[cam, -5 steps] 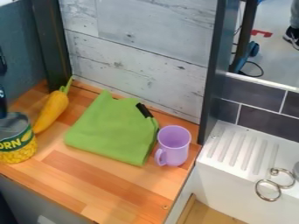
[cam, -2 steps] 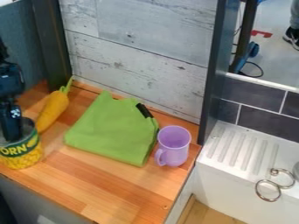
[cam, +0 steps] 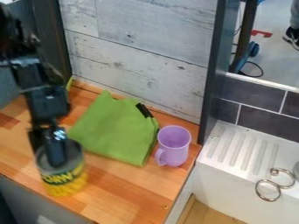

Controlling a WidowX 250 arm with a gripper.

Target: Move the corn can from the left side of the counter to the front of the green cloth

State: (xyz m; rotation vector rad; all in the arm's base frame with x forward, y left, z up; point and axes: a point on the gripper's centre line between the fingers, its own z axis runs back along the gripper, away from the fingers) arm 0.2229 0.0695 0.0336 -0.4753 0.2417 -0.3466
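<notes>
At the left of the camera view the gripper is shut on the rim of a corn can, one finger inside the open top and the other outside its left wall. The can is upright over the front left of the wooden counter; whether its base touches the wood I cannot tell. Just right of it lies a folded green cloth with a black tab. A purple mug stands upright at the cloth's right side, its handle towards the front left. Behind the arm, only the green top of a carrot shows.
The wooden counter ends at the right beside a white sink unit with a ridged drainer and metal rings. A whitewashed plank wall rises behind, between dark upright posts.
The arm has come further into view from the left, and the can has moved right and towards the front with the gripper. The arm now covers most of the carrot.
</notes>
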